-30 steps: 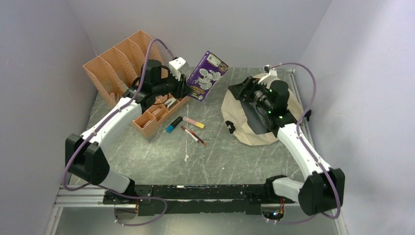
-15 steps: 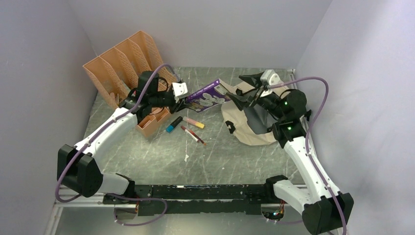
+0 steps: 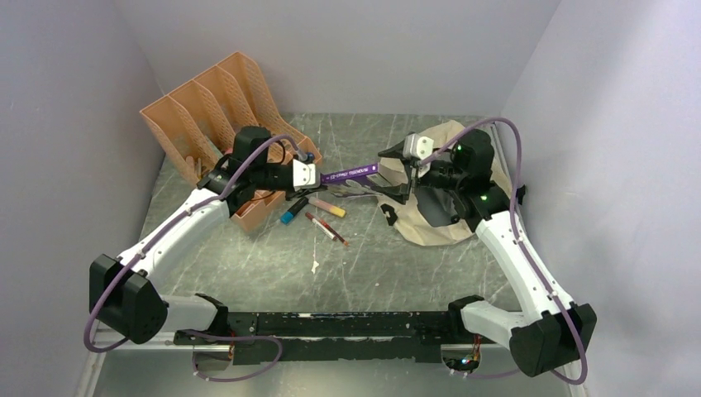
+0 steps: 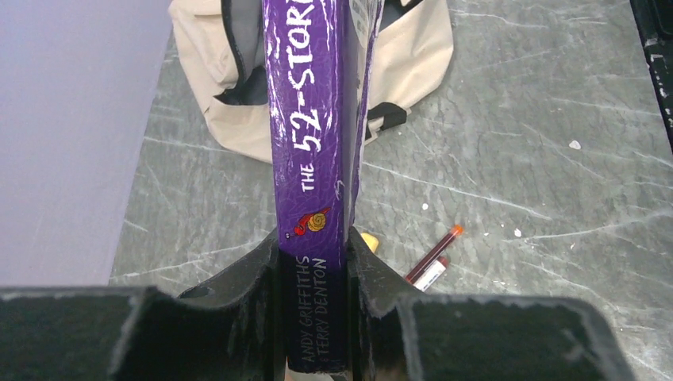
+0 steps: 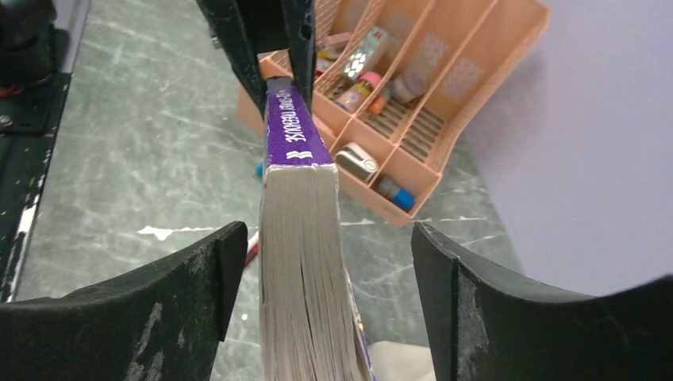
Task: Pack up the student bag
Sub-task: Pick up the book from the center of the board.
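Note:
A purple paperback book hangs level above the table between the two arms. My left gripper is shut on its spine end, author names between the fingers. My right gripper is open around the book's far end; in the right wrist view the page edges stand between the two pads, with a gap on each side. The student bag, beige with a dark open mouth, lies on the table under and behind the right gripper and shows past the book in the left wrist view.
An orange file organizer with small items in its front tray stands at the back left. A blue highlighter, a yellow-pink marker and a red pen lie on the marble table below the book.
The left arm has brought the book down from upright to level, pointing at the right arm. The right gripper has turned above the bag and now has its jaws around the book's free end.

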Robot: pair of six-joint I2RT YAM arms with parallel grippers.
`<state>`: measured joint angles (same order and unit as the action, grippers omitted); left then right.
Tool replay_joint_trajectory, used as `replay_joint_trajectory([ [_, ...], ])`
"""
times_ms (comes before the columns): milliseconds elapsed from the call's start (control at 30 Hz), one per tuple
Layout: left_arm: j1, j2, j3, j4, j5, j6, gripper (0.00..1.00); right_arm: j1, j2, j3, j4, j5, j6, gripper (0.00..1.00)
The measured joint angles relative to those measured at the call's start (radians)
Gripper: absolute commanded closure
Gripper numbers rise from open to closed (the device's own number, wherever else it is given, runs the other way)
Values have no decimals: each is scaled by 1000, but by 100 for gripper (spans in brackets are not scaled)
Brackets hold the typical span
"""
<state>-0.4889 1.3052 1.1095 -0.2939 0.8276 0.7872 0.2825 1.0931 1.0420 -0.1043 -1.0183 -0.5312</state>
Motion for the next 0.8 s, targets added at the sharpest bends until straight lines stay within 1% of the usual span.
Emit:
replay_joint_trajectory([
  [133, -7, 0, -4, -7, 9, 22, 95, 28, 33, 21, -81, -6, -43, 38],
  [167, -8, 0, -4, -8, 10, 25, 95, 34, 41, 24, -95, -6, -50, 43],
  [333, -12, 0, -5, -9, 10, 30, 95, 50, 64, 25, -132, -15, -56, 65],
  [400, -12, 0, -8, -3, 7, 24, 95, 53, 66, 25, -140, -19, -55, 78],
  [433, -12, 0, -10, 2, 4, 18, 92, 53, 66, 25, -143, -21, -54, 87],
  [467, -12, 0, -10, 8, 1, 9, 86, 54, 66, 25, -146, -23, -51, 100],
  [567, -13, -2, -26, 61, -21, -50, 64, 53, 65, 24, -132, -13, -33, 100],
  [600, -13, -2, -31, 82, -30, -80, 54, 53, 65, 24, -121, 2, -16, 100],
  [667, -14, -1, -36, 145, -72, -171, 41, 55, 60, 19, -85, 47, 28, 100],
  [700, -14, -1, -36, 184, -101, -227, 25, 61, 55, 15, -61, 86, 61, 100],
  [733, -13, -1, -36, 218, -124, -269, 15, 66, 49, 12, -36, 139, 93, 100],
  [800, -14, -2, -36, 299, -185, -371, 10, 70, 37, 10, 2, 287, 169, 100],
])
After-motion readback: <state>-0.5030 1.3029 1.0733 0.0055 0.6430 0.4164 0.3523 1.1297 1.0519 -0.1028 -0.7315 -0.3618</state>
